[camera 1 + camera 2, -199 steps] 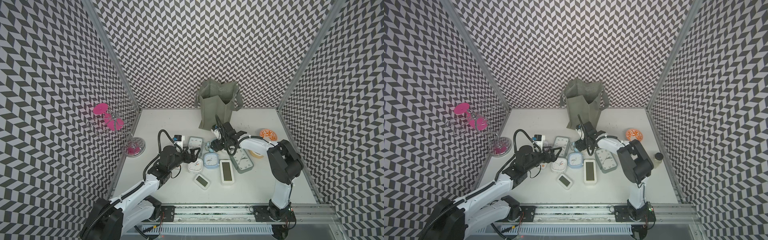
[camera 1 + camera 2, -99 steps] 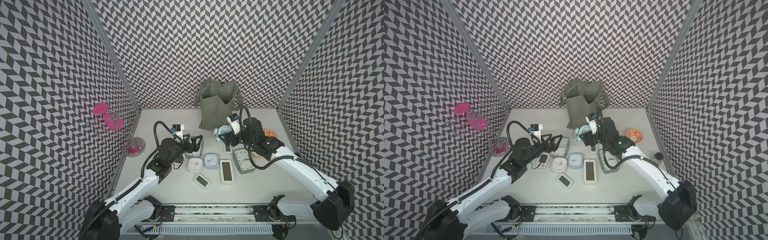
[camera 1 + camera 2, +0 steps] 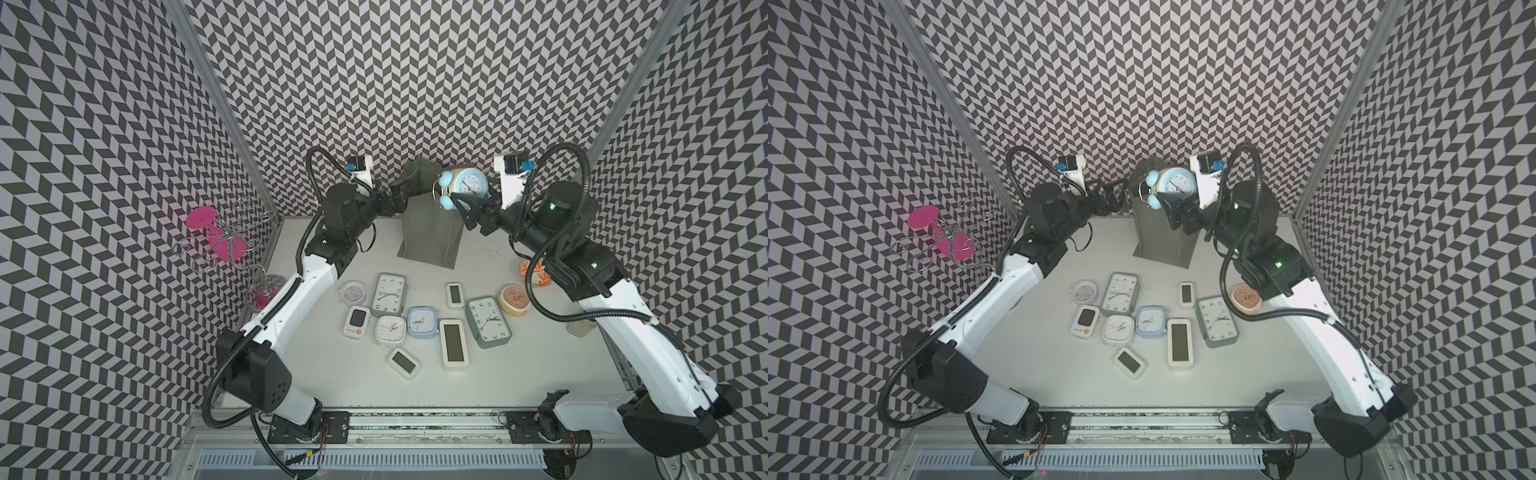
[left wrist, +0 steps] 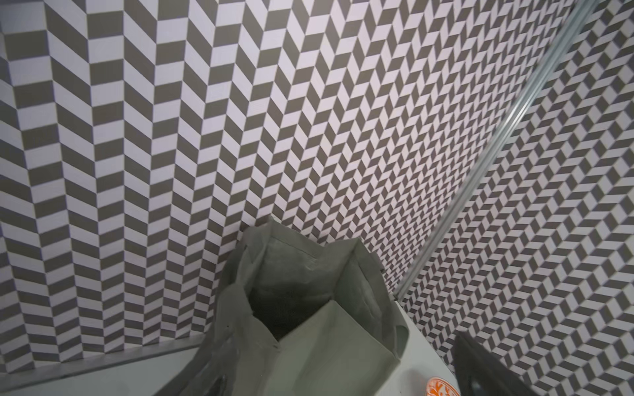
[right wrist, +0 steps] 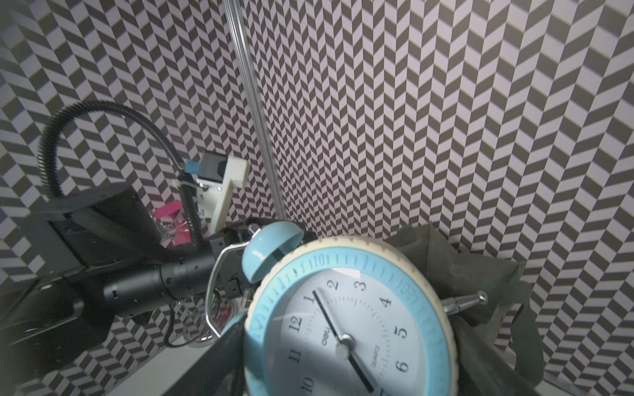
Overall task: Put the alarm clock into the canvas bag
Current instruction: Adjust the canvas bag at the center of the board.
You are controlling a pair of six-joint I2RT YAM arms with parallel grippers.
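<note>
Right fingers [image 3: 460, 205] grip the light-blue twin-bell alarm clock [image 3: 467, 183], the grey-green canvas bag [image 3: 430, 232] below them; left fingers [image 3: 398, 195] open beside its rim.

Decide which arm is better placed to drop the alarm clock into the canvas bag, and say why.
Right. The right gripper holds the round light-blue twin-bell alarm clock above the grey-green canvas bag, at its open mouth; the left gripper is open beside the rim, empty.

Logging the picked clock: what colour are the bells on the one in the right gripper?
Light blue bells; the right wrist view shows them best.
</note>
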